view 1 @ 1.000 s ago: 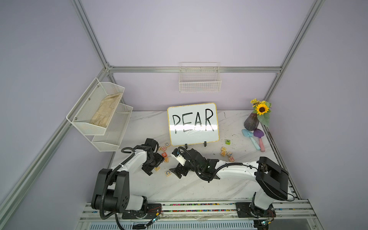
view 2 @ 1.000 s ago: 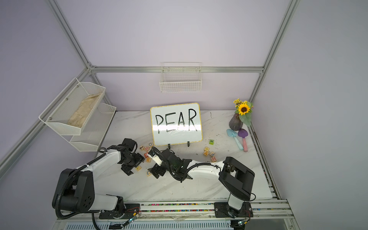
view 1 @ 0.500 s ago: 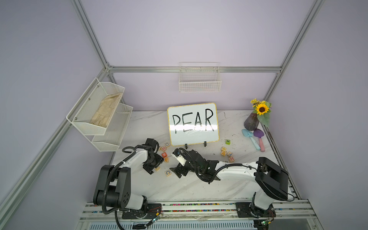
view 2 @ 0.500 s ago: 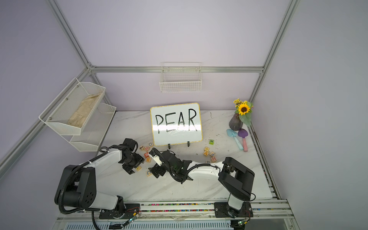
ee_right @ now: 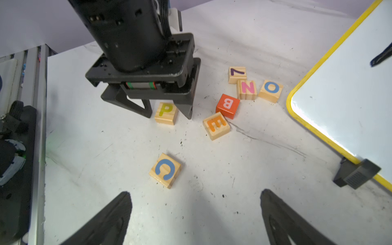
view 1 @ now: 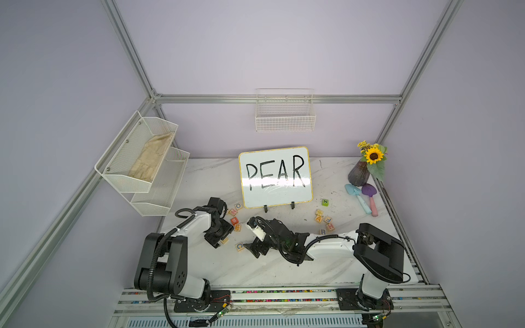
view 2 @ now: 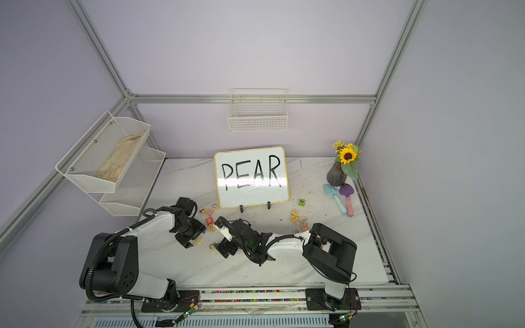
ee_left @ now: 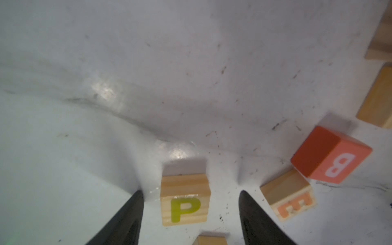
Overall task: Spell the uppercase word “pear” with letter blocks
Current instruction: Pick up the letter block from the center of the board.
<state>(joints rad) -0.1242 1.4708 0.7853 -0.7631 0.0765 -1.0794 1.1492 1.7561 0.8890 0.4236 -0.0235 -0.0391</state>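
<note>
Across the marble table (view 1: 227, 269), in front of the whiteboard (view 1: 275, 177), the two arms work close together, so a careless swing by either could knock the other or scatter the cubes. The right gripper (ee_right: 195, 192) hangs spread wide and empty near the C block (ee_right: 165, 170); dropping there would collect a letter the word does not need. The left gripper (ee_left: 190, 192) stands over the P block (ee_left: 184, 203) with a finger on each side and a gap showing at both, so nothing is held yet. The gaps look uneven. The nearer finger would likely touch first and shove or twist the cube rather than pinch it squarely. One finger also stands just beside the E block (ee_left: 289, 196), which lies close against the red B block (ee_left: 331, 156); a sideways slip could nudge both. Well apart, on the right arm's side, the A block (view 1: 319, 219) and R block (view 1: 322, 232) sit in a tight cluster of other letters, awkward to pick cleanly.
</note>
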